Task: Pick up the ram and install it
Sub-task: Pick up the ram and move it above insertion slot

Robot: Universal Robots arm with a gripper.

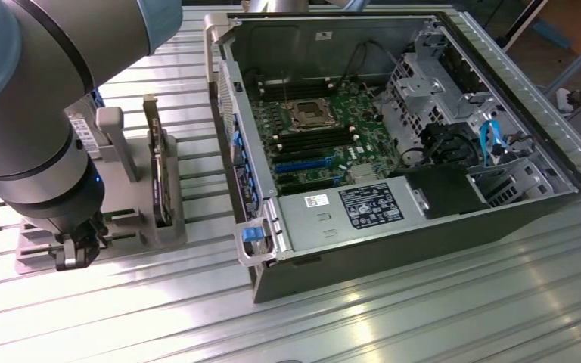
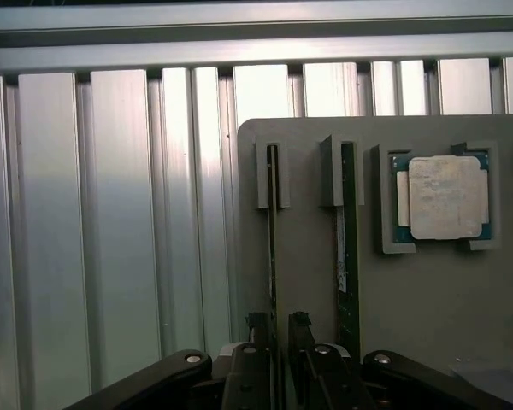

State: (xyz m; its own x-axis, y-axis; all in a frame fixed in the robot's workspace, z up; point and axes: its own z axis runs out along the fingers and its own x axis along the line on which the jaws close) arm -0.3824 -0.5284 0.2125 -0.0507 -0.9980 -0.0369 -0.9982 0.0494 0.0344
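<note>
The ram stands on its long edge in a slot of the grey holder, which lies on the slatted counter at the exterior view's left, well apart from the open computer case. The claw sits low over the holder with its jaws parted, one on each side of the stick. A sliver of gap shows on one side, so it looks released rather than pinching.

The ram is likely light, stiff and thin, but brittle under twist. Its flat faces carry chips, and its lower contact edge sits in the slot. The sound grip is across the two faces near the middle of the top edge, squarely, so that it lifts straight. A second stick stands just beside it, with the CPU beyond.
</note>
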